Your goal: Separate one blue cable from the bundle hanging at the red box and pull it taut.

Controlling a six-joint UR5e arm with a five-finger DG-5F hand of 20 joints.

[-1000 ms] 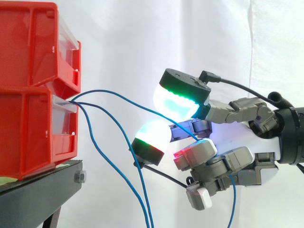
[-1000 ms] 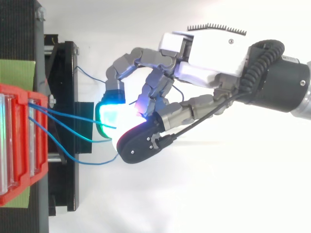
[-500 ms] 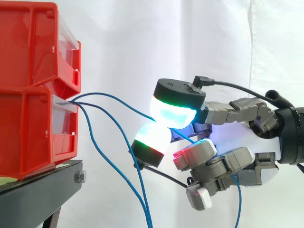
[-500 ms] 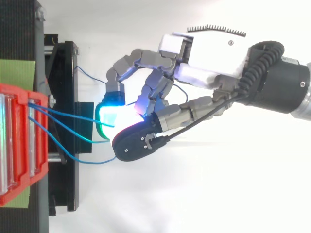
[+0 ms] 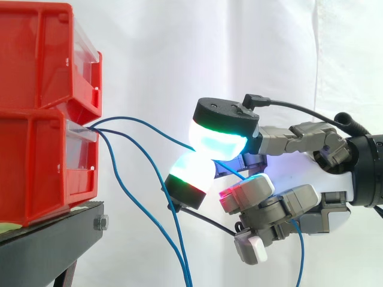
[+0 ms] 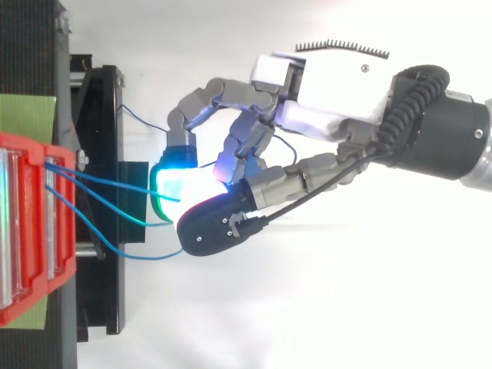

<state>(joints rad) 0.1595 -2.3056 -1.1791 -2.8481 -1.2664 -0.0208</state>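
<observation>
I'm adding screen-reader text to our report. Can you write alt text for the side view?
A robot hand, reaching in from the right, pinches one thin blue cable between two glowing fingertip pads; the cable arcs loosely from stacked red plastic bins at left. Two more blue cables hang down beside the black stand.

No text, number, label print or sign can be read in either view; red bins (image 5: 36, 119) show plain faces; green patch (image 6: 27, 114) on the black stand (image 6: 98, 100) looks blank; hand (image 6: 338, 84) shell shows no legible marking.
</observation>
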